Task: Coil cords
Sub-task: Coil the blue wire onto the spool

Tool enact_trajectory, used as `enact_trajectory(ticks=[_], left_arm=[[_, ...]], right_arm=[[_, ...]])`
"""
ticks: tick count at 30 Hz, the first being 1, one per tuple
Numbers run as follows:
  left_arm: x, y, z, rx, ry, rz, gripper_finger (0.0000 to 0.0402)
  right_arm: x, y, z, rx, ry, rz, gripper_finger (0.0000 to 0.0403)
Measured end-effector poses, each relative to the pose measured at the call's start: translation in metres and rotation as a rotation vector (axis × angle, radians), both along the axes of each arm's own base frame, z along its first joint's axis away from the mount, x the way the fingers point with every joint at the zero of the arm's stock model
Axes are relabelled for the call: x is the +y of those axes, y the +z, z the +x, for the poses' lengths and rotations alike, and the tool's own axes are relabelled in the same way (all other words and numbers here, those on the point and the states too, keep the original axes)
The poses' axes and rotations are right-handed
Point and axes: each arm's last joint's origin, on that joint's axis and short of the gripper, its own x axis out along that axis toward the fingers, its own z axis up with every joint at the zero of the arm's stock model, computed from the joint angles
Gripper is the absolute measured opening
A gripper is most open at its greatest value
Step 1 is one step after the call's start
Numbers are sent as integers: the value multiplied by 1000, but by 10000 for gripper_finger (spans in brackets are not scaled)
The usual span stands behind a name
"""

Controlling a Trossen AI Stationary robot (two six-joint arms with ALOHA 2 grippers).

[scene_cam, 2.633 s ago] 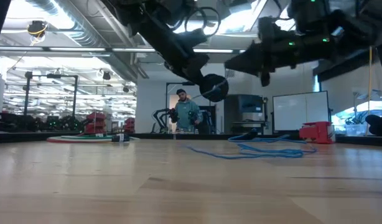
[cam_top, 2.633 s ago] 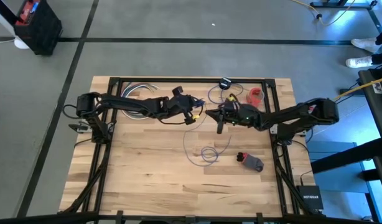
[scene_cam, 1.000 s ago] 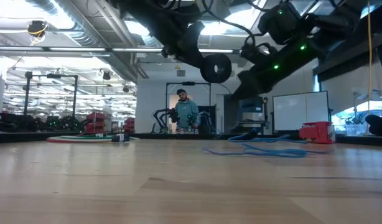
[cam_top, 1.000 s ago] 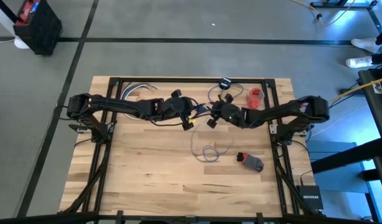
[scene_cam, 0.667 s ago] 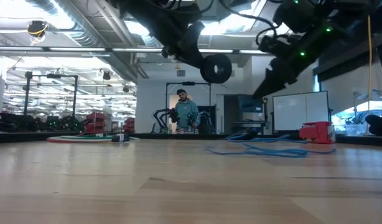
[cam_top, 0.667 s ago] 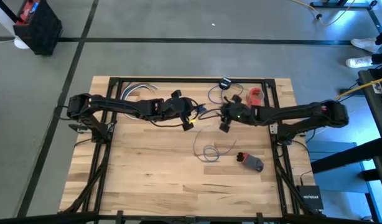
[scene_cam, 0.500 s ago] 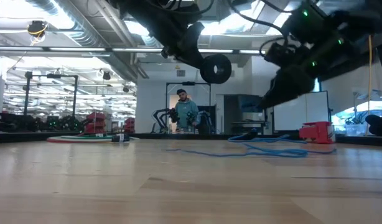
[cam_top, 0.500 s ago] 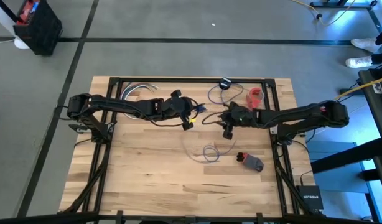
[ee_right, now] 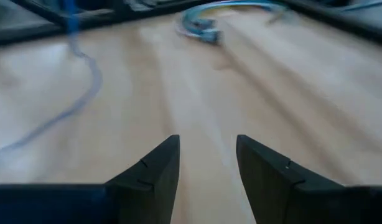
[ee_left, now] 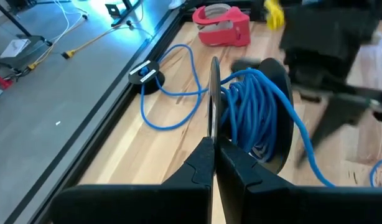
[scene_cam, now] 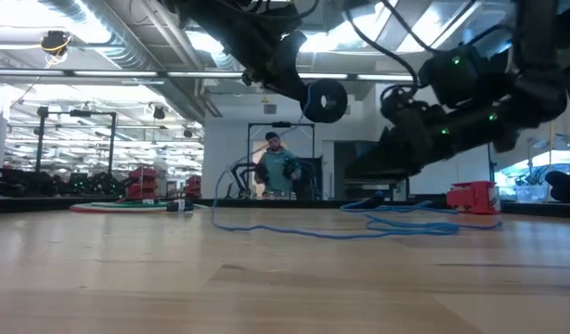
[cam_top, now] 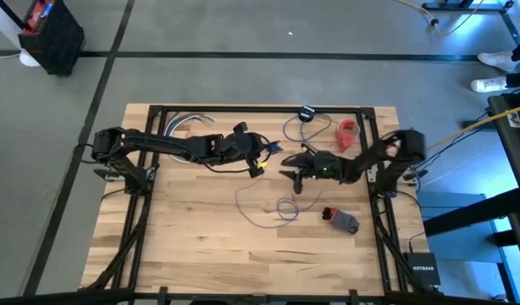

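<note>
My left gripper (ee_left: pixel 213 144) hangs over the table's middle (cam_top: pixel 258 163), shut on a black spool (scene_cam: pixel 327 99) wound with blue cord (ee_left: pixel 256 106). From the spool a strand (ee_left: pixel 309 149) drops to loose loops of the cord (cam_top: pixel 273 207) lying on the table. A second blue cord (cam_top: pixel 295 129) lies at the far edge and ends in a small black disc with a pale centre (ee_left: pixel 144 73). My right gripper (ee_right: pixel 206 149) is open, low over the wood right of the spool (cam_top: pixel 294 180), with nothing between its fingers. My left gripper pinches the thin rim of the spool's black flange (ee_left: pixel 212 118) between its two fingers. The fingers slant down from the table's left. The spool is lifted clear of the table, its flange edge-on to the fingers, the wound cord beside it.
A red tape dispenser (cam_top: pixel 349 132) stands at the far right. A grey and red object (cam_top: pixel 343 222) lies near the right side. More cables (cam_top: pixel 185 125) lie at the far left. A black frame (cam_top: pixel 260 108) runs round the table top. A person (scene_cam: pixel 278 167) stands in the room beyond.
My right gripper has sunk toward the table and tipped closer to level. The loose cord on the table has spread out toward the left, one loop now standing up from the wood.
</note>
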Motion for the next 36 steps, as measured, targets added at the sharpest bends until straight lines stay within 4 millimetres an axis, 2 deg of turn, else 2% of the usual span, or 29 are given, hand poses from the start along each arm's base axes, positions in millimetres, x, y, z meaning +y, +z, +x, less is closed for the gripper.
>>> enact_trajectory(ticks=[7,16,21,28,32,36], left_arm=[[0,0,0,-1,1,2,0],[0,0,0,1,1,2,0],[0,0,0,1,0,3,0],[0,0,0,2,-1,5,0],[0,0,0,1,-2,5,0],[0,0,0,-1,-3,7,0]], right_arm=[[4,-10,30,-130,161,96,163],[36,-6,77,-223,303,9,163],[34,-2,86,-238,167,-32,163],[38,-1,91,-231,216,-48,161],[37,-2,93,-210,215,-46,131],[37,-2,93,-214,214,-47,60]])
